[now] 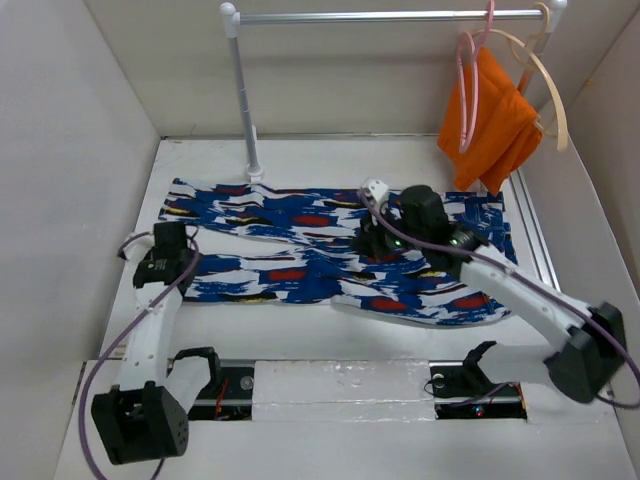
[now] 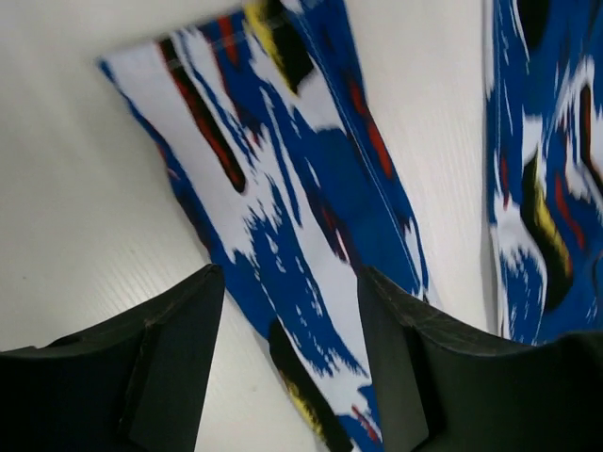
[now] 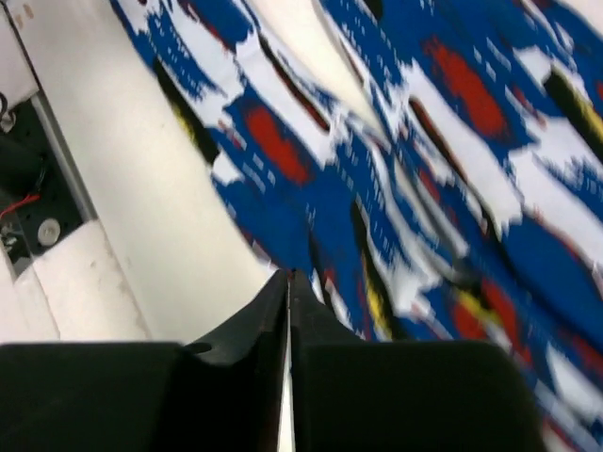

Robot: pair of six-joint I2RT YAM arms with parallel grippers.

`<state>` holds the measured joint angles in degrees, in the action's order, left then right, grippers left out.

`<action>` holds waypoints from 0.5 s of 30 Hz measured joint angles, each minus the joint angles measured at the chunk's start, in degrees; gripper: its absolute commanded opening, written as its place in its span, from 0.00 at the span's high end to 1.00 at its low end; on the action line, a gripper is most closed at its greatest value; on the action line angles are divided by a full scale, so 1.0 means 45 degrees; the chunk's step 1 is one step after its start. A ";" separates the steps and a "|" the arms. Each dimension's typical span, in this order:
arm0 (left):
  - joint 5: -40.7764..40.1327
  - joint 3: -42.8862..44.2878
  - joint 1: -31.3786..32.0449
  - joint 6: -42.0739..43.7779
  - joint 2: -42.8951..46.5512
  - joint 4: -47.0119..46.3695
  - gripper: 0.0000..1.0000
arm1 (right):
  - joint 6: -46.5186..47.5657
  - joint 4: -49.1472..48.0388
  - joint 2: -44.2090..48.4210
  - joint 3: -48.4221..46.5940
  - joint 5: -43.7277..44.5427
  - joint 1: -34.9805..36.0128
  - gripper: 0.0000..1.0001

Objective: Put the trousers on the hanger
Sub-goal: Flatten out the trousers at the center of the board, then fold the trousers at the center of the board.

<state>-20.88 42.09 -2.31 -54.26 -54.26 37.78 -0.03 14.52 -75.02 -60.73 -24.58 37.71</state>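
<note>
We identify the trousers [image 1: 330, 250] as soft, matt cloth with a printed pattern. The hanger [image 1: 460, 90] reads as thin, smooth pink plastic. The orange cloth [image 1: 490, 125] is matt fabric. The rail [image 1: 390, 16] is smooth, light grey tube, apparently metal. The surface [image 2: 85, 217] is white, matt and smooth.

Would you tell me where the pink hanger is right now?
Top view, far right: the pink hanger hangs on the rail, against the orange cloth.

White walls [image 1: 60, 120] stand on three sides of a white bench [image 1: 330, 165]. At the back, a white pole [image 1: 243, 100] holds up a shiny rail [image 1: 380, 16].
</note>
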 measured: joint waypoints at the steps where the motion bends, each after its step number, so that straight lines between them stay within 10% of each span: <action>1: 0.0044 -0.0005 -0.0102 0.0000 0.0019 -0.0015 0.45 | -0.0097 0.0141 0.0918 0.0670 0.0107 0.0019 0.79; 9: 0.3104 -0.0335 -0.6902 0.0413 -0.1025 -0.0228 0.43 | -0.0437 0.2205 0.5566 0.4056 0.0559 0.0015 0.57; 15: 0.3541 -0.0379 -0.8437 0.0529 -0.1938 -0.0151 0.32 | -0.0282 0.3269 0.6674 0.4206 0.0340 -0.0976 0.55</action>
<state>-4.95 40.38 -40.27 -51.88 -62.98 37.10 -1.30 29.23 -44.99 -41.80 -23.05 33.32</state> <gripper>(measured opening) 0.650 0.440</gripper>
